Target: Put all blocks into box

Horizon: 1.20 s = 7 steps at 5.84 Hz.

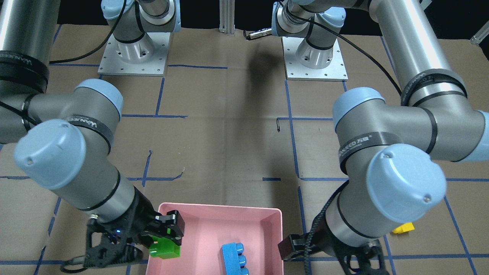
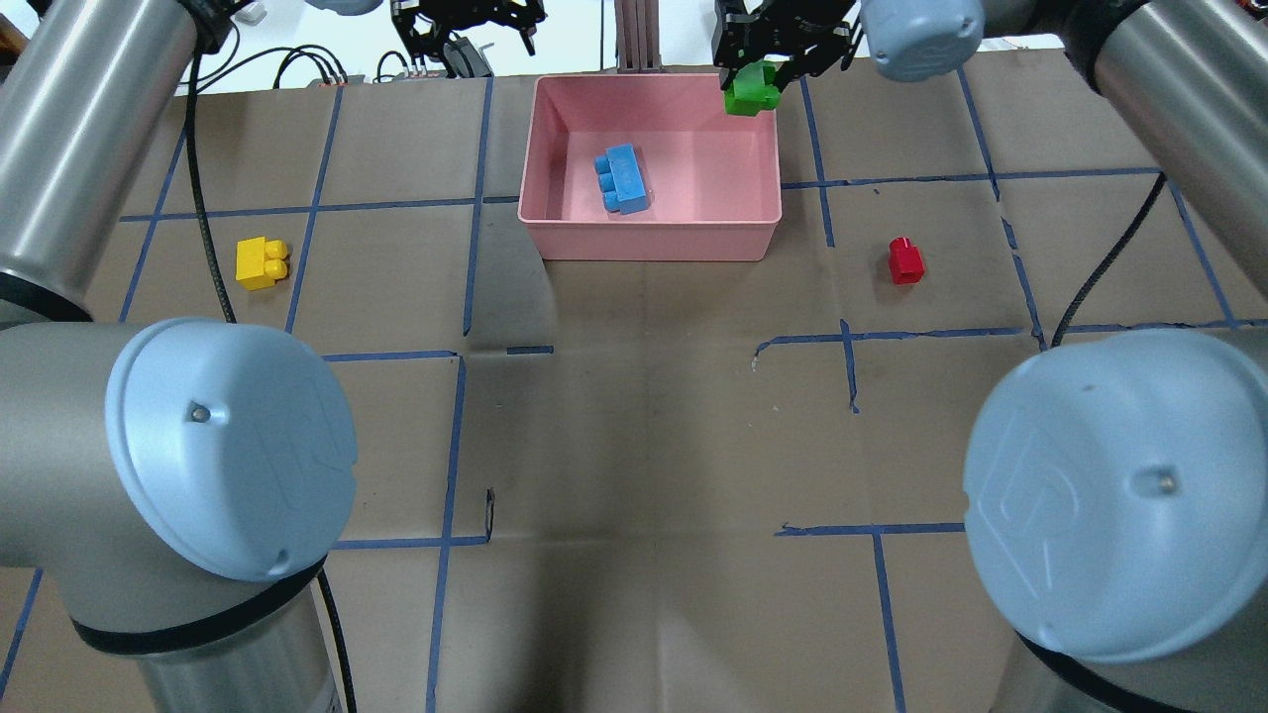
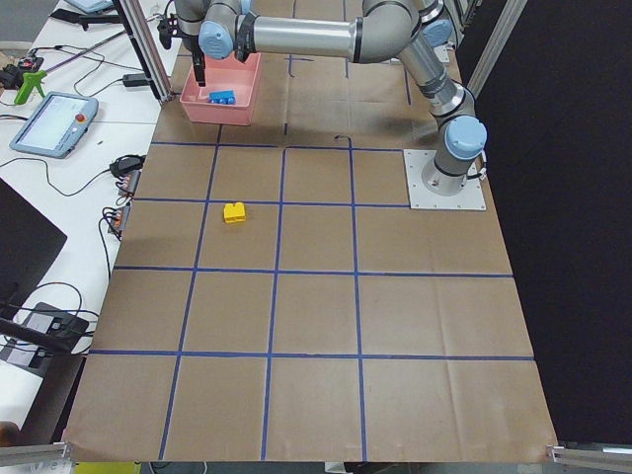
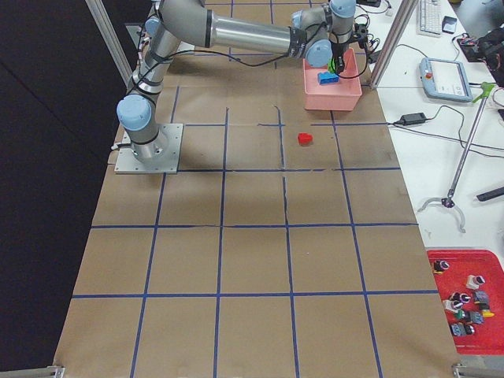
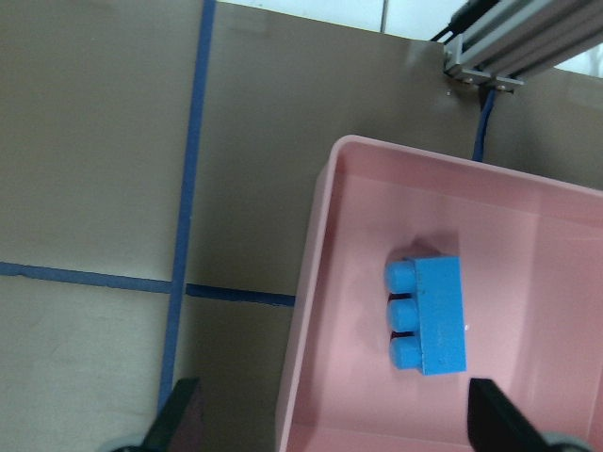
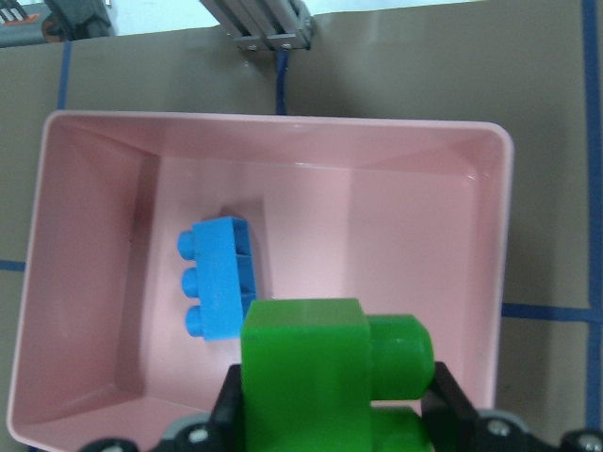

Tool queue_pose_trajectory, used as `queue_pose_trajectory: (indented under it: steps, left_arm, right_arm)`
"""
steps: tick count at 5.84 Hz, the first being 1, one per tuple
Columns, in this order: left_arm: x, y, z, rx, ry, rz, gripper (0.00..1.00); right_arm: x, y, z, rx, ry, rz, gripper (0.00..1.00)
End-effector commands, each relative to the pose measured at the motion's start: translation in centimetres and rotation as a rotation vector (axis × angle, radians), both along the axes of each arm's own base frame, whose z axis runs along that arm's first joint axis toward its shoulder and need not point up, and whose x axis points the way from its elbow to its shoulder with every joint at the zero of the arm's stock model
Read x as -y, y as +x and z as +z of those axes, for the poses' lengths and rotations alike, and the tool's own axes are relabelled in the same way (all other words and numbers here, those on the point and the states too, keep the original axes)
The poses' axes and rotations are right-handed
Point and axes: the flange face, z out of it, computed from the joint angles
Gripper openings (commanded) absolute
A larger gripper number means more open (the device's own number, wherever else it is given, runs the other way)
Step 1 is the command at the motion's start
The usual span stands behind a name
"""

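Brown paper crossed by blue tape lines covers the table [image 2: 634, 446], which fills the scene from the overhead camera. All clock directions below are read from that view.

The pink box [image 2: 649, 243] sits at the table's 12 o'clock edge, near the middle.

My left gripper [image 5: 336, 419] hangs over the box's 9 o'clock wall. Its fingers are spread wide and have nothing between them. My right gripper [image 6: 339, 410] is up at the box's 1 o'clock corner, with its fingers [image 6: 448, 405] pressed on either flank of the green block.

The light-blue block [image 2: 624, 180] is the longest. It lies on the box floor a little toward 9 o'clock of centre, on its side, its three studs pointing to about 9 o'clock. From my left wrist camera it shows just ahead of the gap between my open fingers, touching neither.

The green block [image 2: 750, 94] is clamped in my right fingers over the rim at that 1 o'clock corner. In the right wrist view its studs point sideways at one finger.

The yellow block [image 2: 261, 263] lies on the paper at about 8 o'clock from the box, well apart from it and from both grippers.

The small red block [image 2: 904, 260] stands on the paper at about 4 o'clock from the box, well clear of my right fingers.
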Motion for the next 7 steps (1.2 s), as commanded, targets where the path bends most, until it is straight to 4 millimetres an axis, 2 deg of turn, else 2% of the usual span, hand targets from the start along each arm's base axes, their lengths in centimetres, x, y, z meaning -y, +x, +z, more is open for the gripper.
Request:
queue_pose_trajectory:
  steps: [1, 2, 3, 4, 5, 6, 7]
  left_arm:
    - [-0.5, 11.0, 1.3, 0.006, 0.015, 0.13, 1.0]
    - [-1.2, 18.3, -0.4, 0.023, 0.049, 0.075, 1.0]
    - [-2.7, 26.3, -1.9, 0.028, 0.078, 0.055, 1.0]
    - [-4.4, 30.5, -3.3, 0.1, 0.131, 0.013, 1.0]
    - [-5.8, 31.1, -6.1, 0.113, 0.191, -0.02, 0.99]
    - [-7.6, 31.2, -8.9, 0.092, 0.235, -0.036, 0.99]
    - [-7.6, 33.1, -11.0, 0.12, 0.161, -0.065, 0.98]
  right_arm:
    - [0.9, 5.7, -2.9, 0.028, 0.046, -0.035, 0.18]
    - [1.4, 5.9, -2.9, 0.037, 0.009, -0.038, 0.51]
    - [2.0, 6.0, -3.3, 0.041, -0.034, -0.044, 0.99]
    - [2.0, 6.0, -3.5, 0.039, -0.034, -0.043, 1.0]
    - [2.0, 5.9, -3.4, 0.036, -0.034, -0.039, 1.0]
    - [1.4, 4.8, -2.9, 0.007, -0.036, -0.026, 1.0]
    - [0.7, -1.4, -0.3, -0.16, 0.001, 0.022, 1.0]
